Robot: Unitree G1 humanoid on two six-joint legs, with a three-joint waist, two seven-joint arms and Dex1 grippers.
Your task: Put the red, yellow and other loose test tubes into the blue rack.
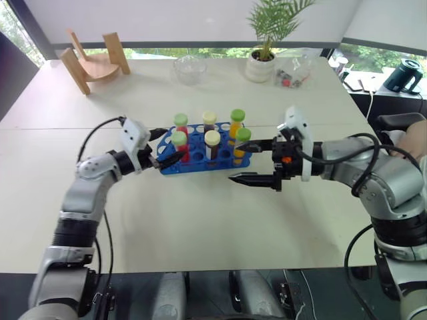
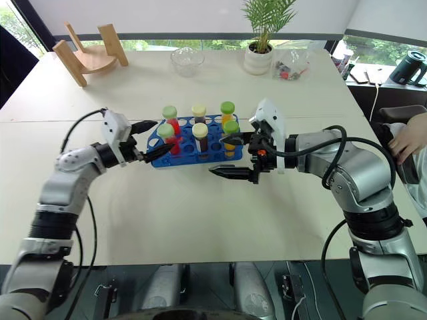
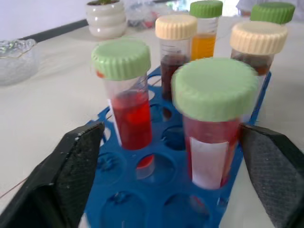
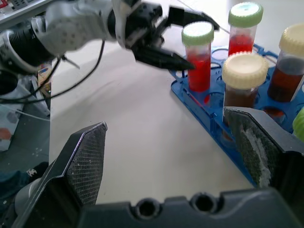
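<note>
The left gripper (image 1: pixel 162 157) is standing released, its two black fingers spread on either side of a green-capped red tube (image 1: pixel 179 145) that is sitting upright in the near corner of the blue rack (image 1: pixel 200 157). In the left wrist view the pads (image 3: pixel 71 166) are standing clear of that tube (image 3: pixel 213 123) on both sides, so it is resting in its hole on its own and not being held. Just beyond it, further from the fingers, a second green-capped red tube (image 3: pixel 124 90) is standing in the rack, and past that two cream-capped dark tubes (image 3: pixel 175 47) and two green-capped orange-yellow tubes (image 3: pixel 205 26) are filling holes towards the far end.

The right gripper (image 1: pixel 253 160) is hanging at the opposite end of the rack, its jaws parted wide and carrying nothing, the lower finger hovering above the table (image 1: pixel 200 227) just in front of the rack's edge.

Six tubes are standing in the rack, and no loose tube is lying on the table around either gripper. Judging by this, the loading is looking finished or very nearly so; what is remaining is mainly for both arms to be drawing back without knocking the rack.
</note>
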